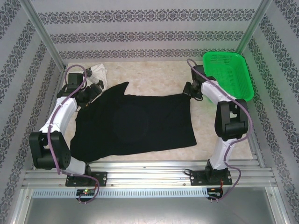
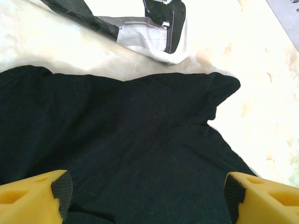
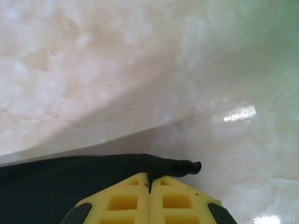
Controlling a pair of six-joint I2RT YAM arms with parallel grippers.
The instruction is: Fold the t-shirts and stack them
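The black t-shirt (image 1: 135, 123) lay spread across the middle of the frame, with the white t-shirt (image 1: 99, 73) bunched at upper left. The left gripper (image 2: 147, 191) hung over the black cloth, fingers wide apart. The right gripper (image 3: 149, 179) was pinched tight on the black t-shirt's upper-right corner, near the green basket (image 1: 229, 74).

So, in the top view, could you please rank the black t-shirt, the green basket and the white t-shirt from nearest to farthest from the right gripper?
1. black t-shirt, its right corner pinched by the right gripper.
2. green basket, just right of it, far right corner.
3. white t-shirt, at the far left.
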